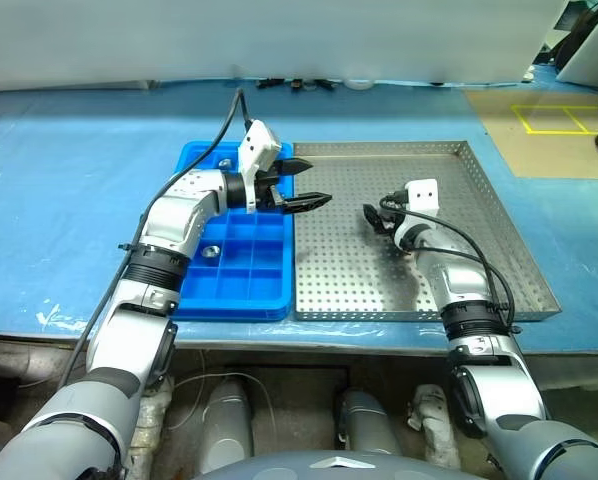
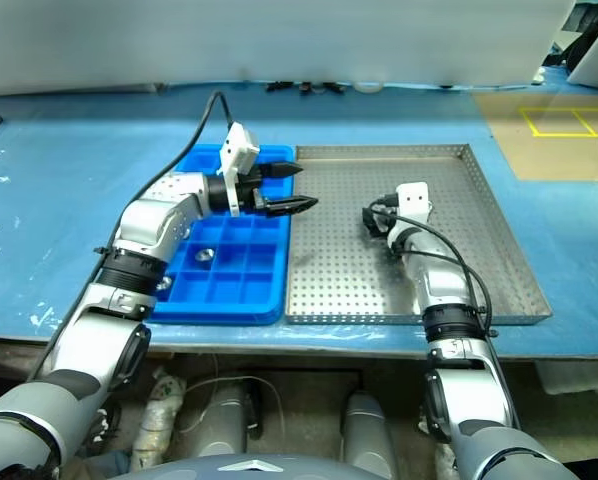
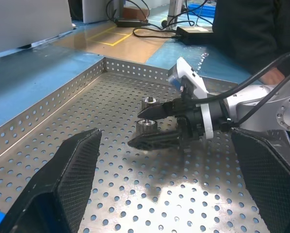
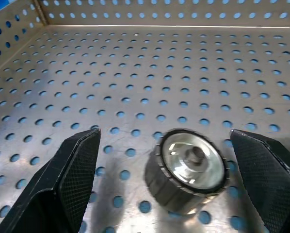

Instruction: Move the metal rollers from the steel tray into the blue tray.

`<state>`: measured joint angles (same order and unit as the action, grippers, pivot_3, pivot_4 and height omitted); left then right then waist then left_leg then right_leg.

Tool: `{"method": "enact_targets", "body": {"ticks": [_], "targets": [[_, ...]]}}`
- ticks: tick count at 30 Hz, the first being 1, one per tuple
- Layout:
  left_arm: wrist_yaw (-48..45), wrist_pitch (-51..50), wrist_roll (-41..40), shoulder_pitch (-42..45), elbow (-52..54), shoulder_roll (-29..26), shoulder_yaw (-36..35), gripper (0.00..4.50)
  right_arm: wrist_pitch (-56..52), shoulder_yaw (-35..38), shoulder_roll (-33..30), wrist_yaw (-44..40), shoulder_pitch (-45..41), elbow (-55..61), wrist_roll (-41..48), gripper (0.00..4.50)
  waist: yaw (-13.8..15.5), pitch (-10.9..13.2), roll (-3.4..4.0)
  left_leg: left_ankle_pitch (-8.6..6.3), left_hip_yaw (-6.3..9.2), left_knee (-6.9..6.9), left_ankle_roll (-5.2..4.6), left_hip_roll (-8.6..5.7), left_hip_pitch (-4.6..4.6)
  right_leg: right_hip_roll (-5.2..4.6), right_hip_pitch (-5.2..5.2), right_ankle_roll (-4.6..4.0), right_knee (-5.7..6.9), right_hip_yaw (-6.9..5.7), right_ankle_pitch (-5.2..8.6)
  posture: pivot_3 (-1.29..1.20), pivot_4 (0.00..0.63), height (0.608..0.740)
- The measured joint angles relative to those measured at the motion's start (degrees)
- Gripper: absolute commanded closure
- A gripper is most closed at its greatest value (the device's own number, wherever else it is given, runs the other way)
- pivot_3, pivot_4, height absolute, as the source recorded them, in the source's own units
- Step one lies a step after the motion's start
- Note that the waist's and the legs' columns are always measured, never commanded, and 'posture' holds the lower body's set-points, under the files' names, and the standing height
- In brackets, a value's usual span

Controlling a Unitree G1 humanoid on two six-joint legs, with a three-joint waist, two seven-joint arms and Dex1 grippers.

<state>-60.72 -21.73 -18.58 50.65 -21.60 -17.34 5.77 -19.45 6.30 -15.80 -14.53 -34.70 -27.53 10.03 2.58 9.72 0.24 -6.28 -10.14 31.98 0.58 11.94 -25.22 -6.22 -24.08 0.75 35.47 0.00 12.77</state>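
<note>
Right gripper [image 4: 171, 189] is being held low over the steel tray [image 1: 499, 230], its fingers spread wide and empty, so that a roller [image 4: 188, 167] is being bracketed between them, probably for a pick. Left gripper [image 1: 301, 183] is being kept released and empty over the seam between the blue tray [image 1: 194, 160] and the steel tray. That roller is standing upright, ribbed and dark round its side, its shiny face holed. A second roller [image 3: 149, 102] is standing just beyond it, and another [image 1: 210, 252] is already sitting in a near-left compartment of the blue tray.

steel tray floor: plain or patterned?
Patterned: the silver perforated steel tray has a regular grid of round holes, clearest in the right wrist view.
</note>
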Motion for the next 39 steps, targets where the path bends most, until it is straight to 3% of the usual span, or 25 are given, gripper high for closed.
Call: {"method": "enact_targets", "body": {"ticks": [3, 9, 10, 19, 25, 32, 39], "targets": [[0.0, -0.02, 0.0, 0.0, 0.01, 0.01, 0.0, 0.0, -0.11, 0.01, 0.16, 0.42, 0.0, -0.6, -0.18, 0.6, 0.02, 0.0, 0.0, 0.0, 0.0, 0.0, 0.0, -0.02, 0.0, -0.02, 0.0, 0.0, 0.0, 0.01, 0.0, -0.16, 0.15, 0.74], [0.0, -0.02, 0.16, 0.0, 0.01, 0.0, 0.06, 0.0, -0.04, 0.36, 0.18, 1.22, -0.01, -1.21, -0.48, 2.7, -0.04, 0.0, 0.0, 0.0, 0.0, -0.01, 0.0, 0.0, 0.0, 0.0, 0.0, 0.0, 0.0, 0.01, 0.0, -0.16, 0.15, 0.74], [0.0, -0.02, 0.24, 0.0, 0.01, 0.0, 0.06, 0.0, 0.02, 0.35, 0.18, 1.17, -0.01, -1.21, -0.5, 2.84, -0.05, 0.0, 0.0, 0.0, 0.0, -0.01, 0.0, 0.0, 0.0, 0.0, 0.0, 0.0, -0.01, 0.01, 0.0, -0.16, 0.15, 0.74], [-1.21, -1.45, -0.25, -1.16, 2.26, -1.69, -0.17, 0.0, -0.64, 0.26, 0.79, -0.32, 0.19, 0.17, -0.09, 2.84, -0.08, 0.01, 0.01, 0.0, -0.02, -0.08, 0.01, 0.01, 0.0, 0.0, -0.05, 0.0, -0.04, 0.01, 0.0, -0.16, 0.15, 0.74], [-2.74, -5.28, -3.83, -3.72, 8.16, -8.74, -4.32, 0.0, -4.8, -3.17, 1.12, -10.89, 1.02, 14.54, 4.72, 2.84, -0.36, 0.07, 0.02, 0.04, -0.07, -0.38, 0.09, 0.16, 0.03, 0.06, -0.18, -0.01, -0.1, -0.04, 0.01, -0.09, 0.15, 0.74], [0.52, -10.38, -6.7, -13.22, 18.45, -16.46, -10.37, 0.0, -12.08, -9.46, 0.07, -25.07, 0.72, 26.37, 12.46, 2.84, 0.92, 0.07, 0.02, 0.09, -0.05, -0.7, 0.17, 0.16, 0.01, 0.04, -0.17, -0.02, -0.28, -0.14, 0.02, 0.04, 0.15, 0.74], [5.98, -15.16, -9.95, -26.8, 29.13, -20.25, -16.76, 0.0, -12.29, -16.38, 1.25, -31.59, -0.88, 23.02, 11.45, 2.84, 2.92, 0.07, 0.02, 0.21, 0.02, -0.83, 0.38, 0.22, 0.02, 0.05, -0.2, -0.06, -0.27, -0.36, 0.04, 0.16, 0.15, 0.74]]}}
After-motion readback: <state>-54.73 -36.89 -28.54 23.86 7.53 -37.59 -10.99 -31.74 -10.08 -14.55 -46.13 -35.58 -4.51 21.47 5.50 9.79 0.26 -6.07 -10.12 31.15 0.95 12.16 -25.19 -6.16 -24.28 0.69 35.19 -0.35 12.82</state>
